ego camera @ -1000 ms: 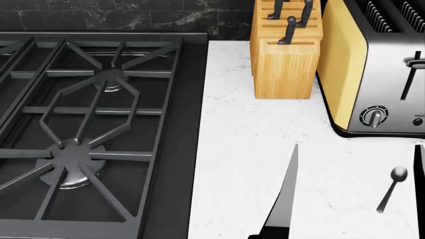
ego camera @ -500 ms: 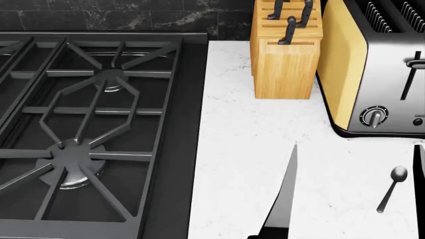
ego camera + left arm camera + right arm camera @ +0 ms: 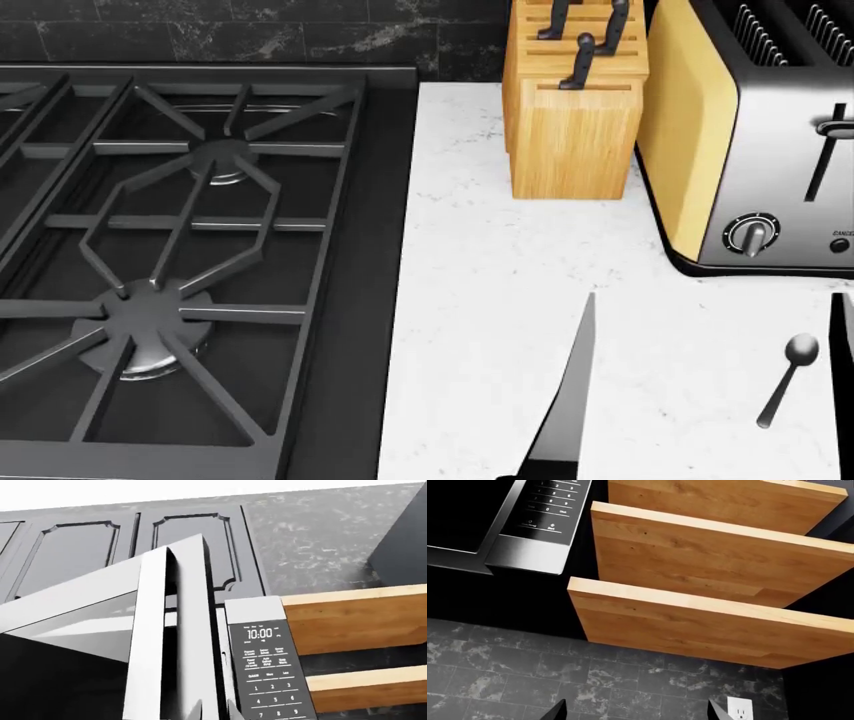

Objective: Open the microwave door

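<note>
We are looking down from the head at the gas stove [image 3: 174, 260] filling the left side, with the white counter [image 3: 481, 290] to its right. Farther right, the wooden knife block [image 3: 574, 130] is standing at the back of the counter, holding black-handled knives [image 3: 582, 60] in its slots, and the yellow and steel toaster [image 3: 761, 140] is sitting just beside it. A spoon [image 3: 787, 380] is lying on the counter in front of the toaster. A pale, pointed part of our right arm is showing at the bottom edge of this view. In the left wrist view, the microwave door [image 3: 167, 645] is standing swung out from the microwave, close in front of our left gripper [image 3: 213, 712], with the keypad panel [image 3: 267, 665] beside it and wooden shelves [image 3: 360, 615] beyond. Only two finger tips are poking in there, narrowly spaced; we cannot tell whether they are gripping anything. In the right wrist view, our right gripper [image 3: 637, 712] is spread wide and holding nothing, pointing at the dark tiled wall [image 3: 507, 670] below the shelves, with the microwave well off to one side and a wall outlet [image 3: 739, 707] close by.
</note>
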Controlling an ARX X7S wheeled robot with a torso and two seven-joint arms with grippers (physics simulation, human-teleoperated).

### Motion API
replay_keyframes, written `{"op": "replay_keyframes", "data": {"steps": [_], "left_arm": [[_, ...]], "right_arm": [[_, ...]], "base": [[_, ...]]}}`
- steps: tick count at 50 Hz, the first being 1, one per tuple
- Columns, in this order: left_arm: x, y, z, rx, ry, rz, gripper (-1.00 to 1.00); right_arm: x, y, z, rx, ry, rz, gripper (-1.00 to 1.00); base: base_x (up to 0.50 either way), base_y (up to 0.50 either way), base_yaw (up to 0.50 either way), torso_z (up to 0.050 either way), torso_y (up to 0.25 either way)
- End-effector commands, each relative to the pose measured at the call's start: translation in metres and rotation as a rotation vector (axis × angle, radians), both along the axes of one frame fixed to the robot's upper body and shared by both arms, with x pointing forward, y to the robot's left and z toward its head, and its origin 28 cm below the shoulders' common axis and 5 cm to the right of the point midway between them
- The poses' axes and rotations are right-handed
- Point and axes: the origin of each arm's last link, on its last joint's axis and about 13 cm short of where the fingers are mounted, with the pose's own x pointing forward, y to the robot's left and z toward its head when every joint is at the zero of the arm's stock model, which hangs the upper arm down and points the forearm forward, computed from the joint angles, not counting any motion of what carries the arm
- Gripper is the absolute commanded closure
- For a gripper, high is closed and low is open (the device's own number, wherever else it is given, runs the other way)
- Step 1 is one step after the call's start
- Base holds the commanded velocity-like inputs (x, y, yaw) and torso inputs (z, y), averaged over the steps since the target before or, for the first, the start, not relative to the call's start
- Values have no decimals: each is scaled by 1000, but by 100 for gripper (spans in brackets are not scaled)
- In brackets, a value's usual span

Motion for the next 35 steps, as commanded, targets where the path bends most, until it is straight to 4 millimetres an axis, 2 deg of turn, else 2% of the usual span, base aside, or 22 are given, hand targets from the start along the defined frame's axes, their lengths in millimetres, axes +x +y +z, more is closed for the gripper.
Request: {"op": "replay_keyframes", "data": {"steps": [1, 16, 17, 20, 27, 35], "left_arm": [[-33, -15, -20, 83, -254, -78, 100], [-53, -9, -18, 58, -314, -106, 100], [-53, -8, -18, 55, -320, -100, -100], [-52, -8, -16, 59, -315, -92, -100], [-34, -8, -10, 87, -302, -21, -100], [-22, -14, -8, 188, -355, 160, -100]], "right_arm": [[-2, 0, 2, 3, -9, 1, -100], [-3, 0, 3, 4, -12, 5, -100], [-3, 0, 3, 4, -12, 5, -100], [-3, 1, 3, 3, -12, 6, -100], [-3, 1, 3, 3, -12, 9, -100], [-4, 1, 3, 4, -12, 12, -100]], "base": [[0, 0, 0, 0, 0], [0, 0, 0, 0, 0], [0, 0, 0, 0, 0], [0, 0, 0, 0, 0], [0, 0, 0, 0, 0], [0, 0, 0, 0, 0]]}}
